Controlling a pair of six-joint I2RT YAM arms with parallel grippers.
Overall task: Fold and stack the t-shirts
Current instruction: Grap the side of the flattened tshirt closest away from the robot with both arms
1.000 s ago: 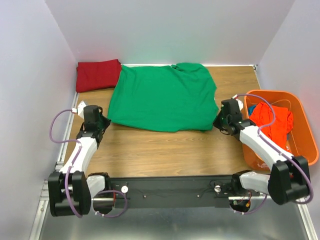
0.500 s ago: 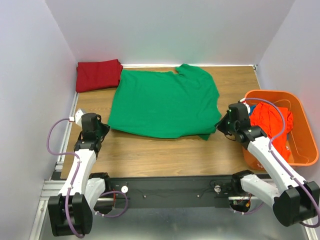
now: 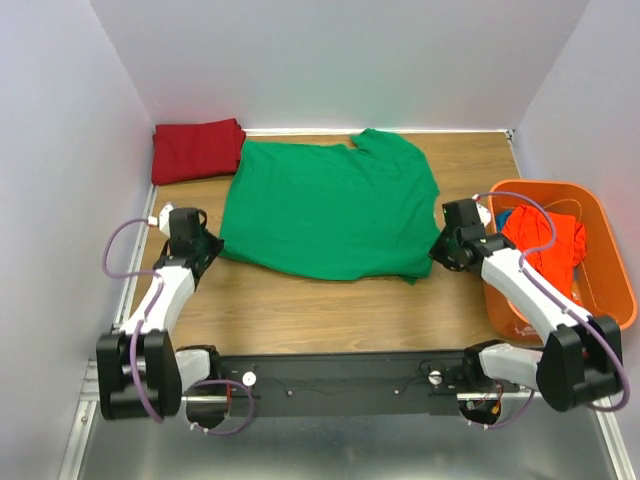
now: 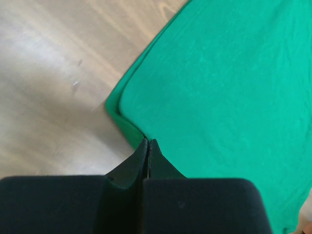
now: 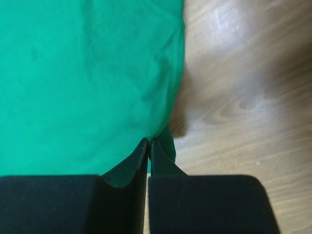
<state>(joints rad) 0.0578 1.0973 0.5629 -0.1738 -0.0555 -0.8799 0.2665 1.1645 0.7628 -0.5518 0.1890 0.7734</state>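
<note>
A bright green t-shirt (image 3: 325, 205) lies spread flat on the middle of the wooden table. My left gripper (image 3: 210, 243) is shut on its near left corner; the left wrist view shows the tips (image 4: 147, 141) pinching the green hem (image 4: 219, 87). My right gripper (image 3: 437, 252) is shut on the near right corner; the right wrist view shows green cloth (image 5: 87, 73) between the tips (image 5: 148, 140). A dark red t-shirt (image 3: 197, 150) lies folded at the back left. A bright orange-red t-shirt (image 3: 545, 245) lies crumpled in the basket.
The rigid orange basket (image 3: 540, 184) stands at the right edge of the table, close beside my right arm, with a bit of blue cloth (image 3: 507, 217) inside. Bare wood (image 3: 330, 310) lies between the shirt and the arm bases. White walls enclose the table.
Both grippers drew the green shirt's near edge toward the arm bases, flattening it, then eased back a little. The bunched collar at the back still sticks up.
</note>
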